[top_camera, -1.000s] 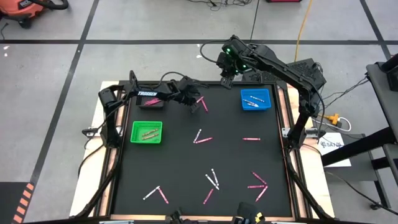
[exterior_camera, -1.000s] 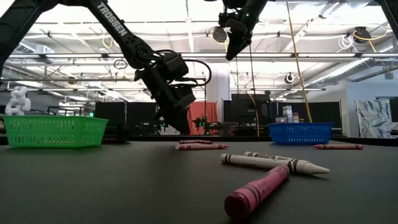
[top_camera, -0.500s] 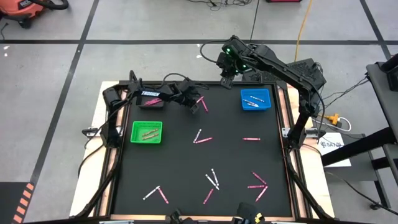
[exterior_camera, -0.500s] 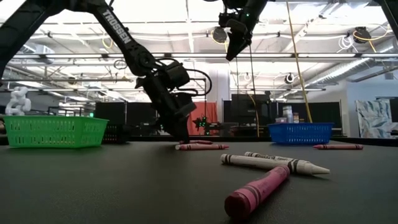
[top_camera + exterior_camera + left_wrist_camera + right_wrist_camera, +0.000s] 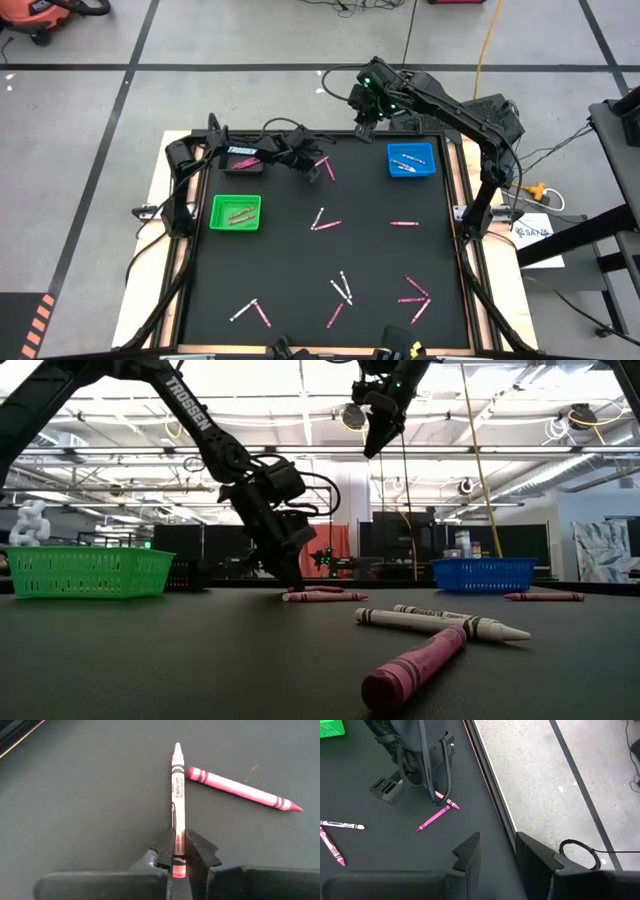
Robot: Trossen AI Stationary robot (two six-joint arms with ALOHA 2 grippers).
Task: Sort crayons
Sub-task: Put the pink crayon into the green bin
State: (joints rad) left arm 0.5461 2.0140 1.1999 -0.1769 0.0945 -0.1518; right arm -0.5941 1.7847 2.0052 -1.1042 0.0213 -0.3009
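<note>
The left tool (image 5: 179, 856) is down on the desk (image 5: 300, 270) near its far edge, its fingers (image 5: 197, 851) clenched on one end of a pink crayon (image 5: 177, 805); the rest of that crayon lies flat, pointing away from the tool. It is a thin pink stick with a paper wrapper, dark bands and dark print. A second pink crayon (image 5: 242, 789) lies just beside its tip, at an angle. More pink and white crayons (image 5: 342, 290) are scattered toward the middle and near edge. The right tool (image 5: 497, 852) hangs released above the far edge, gripping nothing.
</note>
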